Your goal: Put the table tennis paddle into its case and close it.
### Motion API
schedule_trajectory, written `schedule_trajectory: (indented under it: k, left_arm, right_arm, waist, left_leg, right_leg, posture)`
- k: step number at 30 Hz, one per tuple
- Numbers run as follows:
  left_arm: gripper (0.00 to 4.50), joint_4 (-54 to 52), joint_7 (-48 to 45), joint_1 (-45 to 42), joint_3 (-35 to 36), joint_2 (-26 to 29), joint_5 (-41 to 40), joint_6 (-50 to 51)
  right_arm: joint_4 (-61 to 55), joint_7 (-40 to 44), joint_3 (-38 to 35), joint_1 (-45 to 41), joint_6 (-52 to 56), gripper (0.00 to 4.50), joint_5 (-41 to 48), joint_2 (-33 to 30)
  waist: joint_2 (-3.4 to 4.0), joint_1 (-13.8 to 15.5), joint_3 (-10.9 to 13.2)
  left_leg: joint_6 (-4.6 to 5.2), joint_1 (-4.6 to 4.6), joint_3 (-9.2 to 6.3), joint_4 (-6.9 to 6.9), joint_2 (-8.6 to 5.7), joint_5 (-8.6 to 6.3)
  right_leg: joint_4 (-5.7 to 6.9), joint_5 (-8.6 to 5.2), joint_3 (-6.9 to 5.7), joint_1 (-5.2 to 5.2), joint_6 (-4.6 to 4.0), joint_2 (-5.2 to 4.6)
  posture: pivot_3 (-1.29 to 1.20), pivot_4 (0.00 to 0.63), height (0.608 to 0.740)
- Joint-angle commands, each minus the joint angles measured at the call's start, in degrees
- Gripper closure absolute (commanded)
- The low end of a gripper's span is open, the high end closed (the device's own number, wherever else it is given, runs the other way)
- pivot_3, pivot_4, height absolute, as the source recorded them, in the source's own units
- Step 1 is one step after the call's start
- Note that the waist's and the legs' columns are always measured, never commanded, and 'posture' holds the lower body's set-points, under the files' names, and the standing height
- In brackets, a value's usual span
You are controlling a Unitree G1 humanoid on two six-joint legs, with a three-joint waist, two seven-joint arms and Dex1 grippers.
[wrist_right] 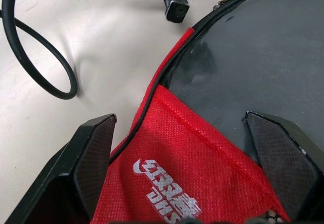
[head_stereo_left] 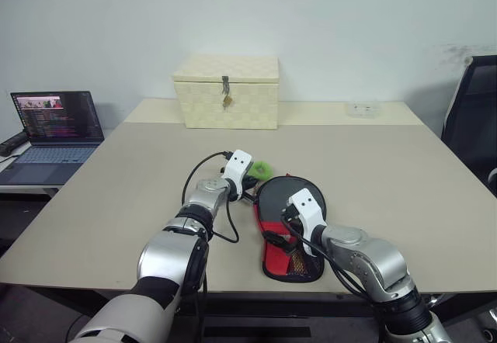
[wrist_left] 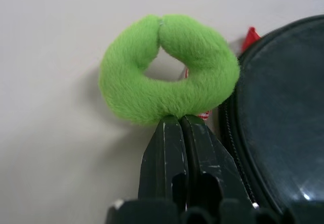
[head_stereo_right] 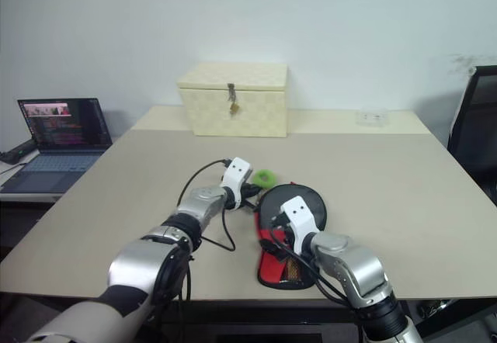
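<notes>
1. Lying on the beige table [head_stereo_left: 404, 172], the black-and-red paddle-shaped fabric case [head_stereo_left: 289, 226] sits near its front edge.
2. The left gripper [wrist_left: 178, 125] is clenched at a fuzzy green ring [wrist_left: 169, 69] beside the case.
3. The right gripper [wrist_right: 185, 148] hovers spread over the case's red part.

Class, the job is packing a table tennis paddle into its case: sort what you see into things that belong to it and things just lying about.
Belong:
case
green fluffy zip pull

Lying about:
cream woven box
laptop
</notes>
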Motion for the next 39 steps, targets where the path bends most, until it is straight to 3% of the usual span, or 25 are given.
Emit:
schedule_trajectory:
  k: [1,12,20,39]
  left_arm:
    - [4.49,-1.3,2.4,-2.4,-1.3,-1.2,1.5,-1.9]
    - [4.49,0.4,7.9,-6.1,-4.9,-3.4,6.9,-2.9]
    - [4.49,1.0,9.3,-7.6,-11.3,-4.0,14.2,-6.5]
    - [4.49,2.2,15.1,-10.6,-21.9,-6.7,26.7,-10.9]
  right_arm:
    - [0.4,1.0,2.0,1.8,1.1,0.0,-0.1,-0.2]
    - [2.0,3.2,6.2,5.8,-0.5,0.0,-3.0,-3.5]
    - [1.4,5.6,10.5,8.3,-1.4,0.0,-4.9,-6.6]
    - [-4.2,5.7,14.1,14.0,1.2,0.0,-7.2,-6.2]
  waist:
    - [-0.01,0.0,0.0]
    - [-0.05,0.0,-0.1]
    - [-0.16,0.1,-0.4]
    - [-0.4,0.1,-0.7]
  left_leg:
    - [0.0,0.0,0.0,0.0,0.0,0.0]
    - [0.0,0.22,-0.01,-0.01,-0.03,0.0]
    - [0.0,0.45,0.0,-0.02,-0.04,-0.01]
    - [0.01,0.67,-0.06,-0.17,-0.03,-0.03]
  right_leg:
    - [0.0,0.0,0.0,0.0,0.0,0.0]
    - [-0.05,-0.04,-0.04,0.26,0.06,0.01]
    - [-0.07,-0.18,-0.02,0.5,0.31,0.0]
    - [-0.49,-0.21,-0.1,0.87,0.36,-0.01]
  posture:
    - [0.0,0.15,0.74]
    - [0.0,0.15,0.74]
    - [0.0,0.15,0.74]
    - [0.0,0.15,0.74]
